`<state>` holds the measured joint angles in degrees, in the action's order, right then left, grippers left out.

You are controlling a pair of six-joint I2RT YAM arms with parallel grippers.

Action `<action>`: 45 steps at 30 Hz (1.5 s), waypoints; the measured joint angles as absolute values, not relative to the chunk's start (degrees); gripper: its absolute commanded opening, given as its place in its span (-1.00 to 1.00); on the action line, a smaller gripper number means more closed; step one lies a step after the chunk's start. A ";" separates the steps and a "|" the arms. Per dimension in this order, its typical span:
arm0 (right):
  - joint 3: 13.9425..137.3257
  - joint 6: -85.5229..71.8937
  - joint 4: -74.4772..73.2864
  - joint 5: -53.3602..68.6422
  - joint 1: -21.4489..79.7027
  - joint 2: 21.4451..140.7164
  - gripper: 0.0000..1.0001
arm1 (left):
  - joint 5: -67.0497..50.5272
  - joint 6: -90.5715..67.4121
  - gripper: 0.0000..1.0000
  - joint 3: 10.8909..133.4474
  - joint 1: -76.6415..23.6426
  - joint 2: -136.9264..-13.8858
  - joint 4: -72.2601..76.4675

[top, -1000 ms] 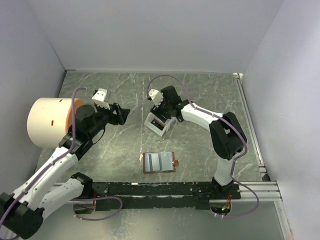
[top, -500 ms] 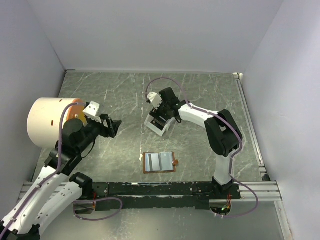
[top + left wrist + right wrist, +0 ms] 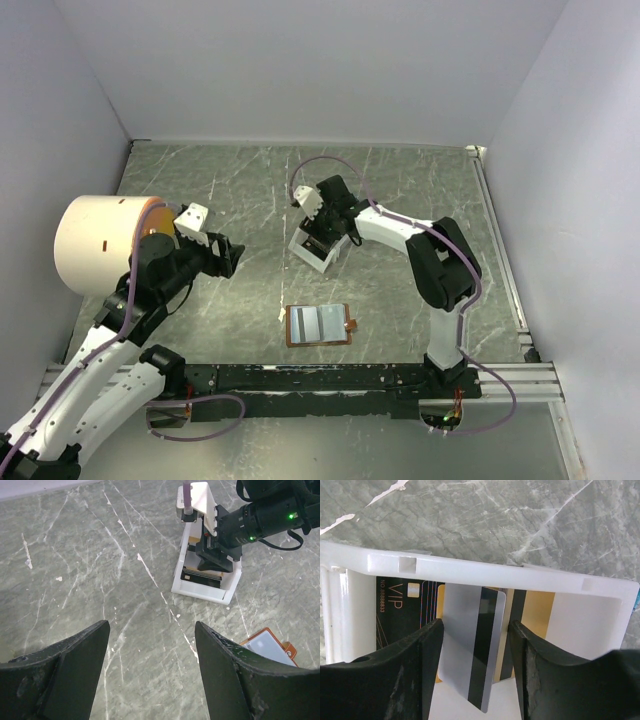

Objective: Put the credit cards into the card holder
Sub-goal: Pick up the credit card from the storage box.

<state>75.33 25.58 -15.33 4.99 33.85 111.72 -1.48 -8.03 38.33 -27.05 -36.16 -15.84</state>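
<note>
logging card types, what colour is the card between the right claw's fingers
The card is pale grey with a black stripe, clearest in the right wrist view.

Table (image 3: 420, 180), seen from above the arm bases.
- Box (image 3: 318, 250): mid-table, slightly toward the far side.
- Credit cards (image 3: 470, 645): stacked inside the box. The top one is askew on the rest.
- Right gripper (image 3: 475, 675): down in the box, one finger on each side of the top card.
- Card holder (image 3: 318, 325): flat on the table, nearer the bases than the box and apart from it.
- Large drum (image 3: 95, 245): far left edge.
- Left gripper (image 3: 150, 627): just right of the drum, over bare table, left of the box and well apart from it.
</note>
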 measured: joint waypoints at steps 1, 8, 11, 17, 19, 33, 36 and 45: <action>75.50 25.50 -15.46 4.97 33.87 111.98 -0.03 | -1.48 -7.92 0.60 38.33 -27.05 -36.16 -15.86; 76.29 25.26 -15.84 4.14 33.89 112.22 -0.29 | -1.48 -7.73 0.59 38.33 -27.05 -36.58 -15.94; 76.51 24.73 -16.03 3.79 33.89 112.07 -0.52 | -1.50 -7.73 0.58 38.33 -27.05 -36.95 -16.03; 76.58 23.79 -17.21 3.66 34.06 111.00 -0.82 | -1.52 -7.73 0.58 38.33 -27.05 -37.52 -16.16; 76.58 23.62 -17.47 3.60 34.11 110.80 -0.90 | -1.56 -7.73 0.57 38.33 -27.05 -37.60 -16.21; 76.93 22.00 -20.12 2.81 34.09 106.83 -1.00 | -3.75 -10.76 0.39 37.36 -27.05 -39.00 -15.44; 76.93 21.41 -20.32 3.01 34.09 104.66 -1.00 | -5.08 -14.85 0.37 36.16 -27.05 -39.35 -14.41; 77.21 7.62 -21.82 8.27 34.04 96.07 -1.00 | -15.88 -32.67 0.33 35.51 -27.05 -41.60 -7.77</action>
